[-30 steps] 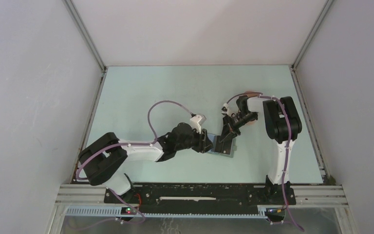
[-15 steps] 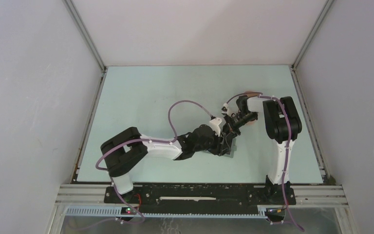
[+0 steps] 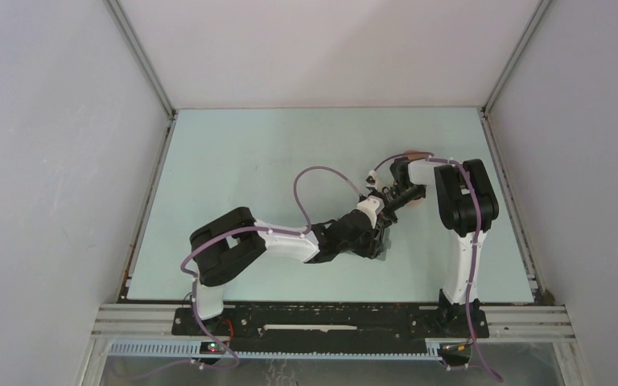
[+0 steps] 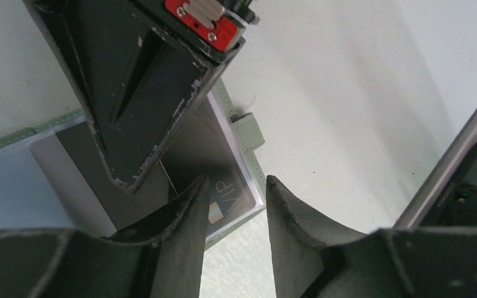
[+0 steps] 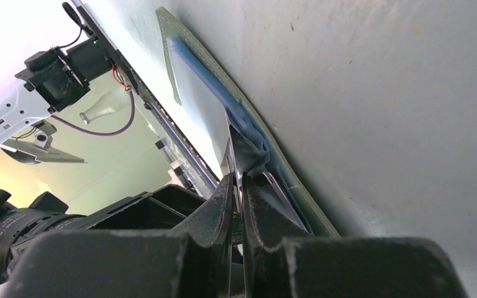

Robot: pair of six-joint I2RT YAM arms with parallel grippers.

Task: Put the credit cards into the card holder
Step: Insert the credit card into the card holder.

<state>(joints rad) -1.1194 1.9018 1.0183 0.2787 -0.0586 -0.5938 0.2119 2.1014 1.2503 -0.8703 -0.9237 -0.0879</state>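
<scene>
Card holder lies opened flat on the table, near the right arm's side, both arms crowded over it.

Black card, "VIP" lettering showing, sits on the holder's inner face with one corner at the hem; silvery card lies beside it, partly under the black one. Whether either is seated in a pocket I cannot tell, because the right finger covers the join.

Right gripper: fingers pressed almost together, tips at the holder's inner layers; something thin seems to be caught between them — card or pocket lip, I cannot say.

Left gripper: fingers spread partway, nothing between them, poised just above the black card's corner.

My reckoning — late stage; both cards are at the holder; what is left is pushing them fully home.
</scene>
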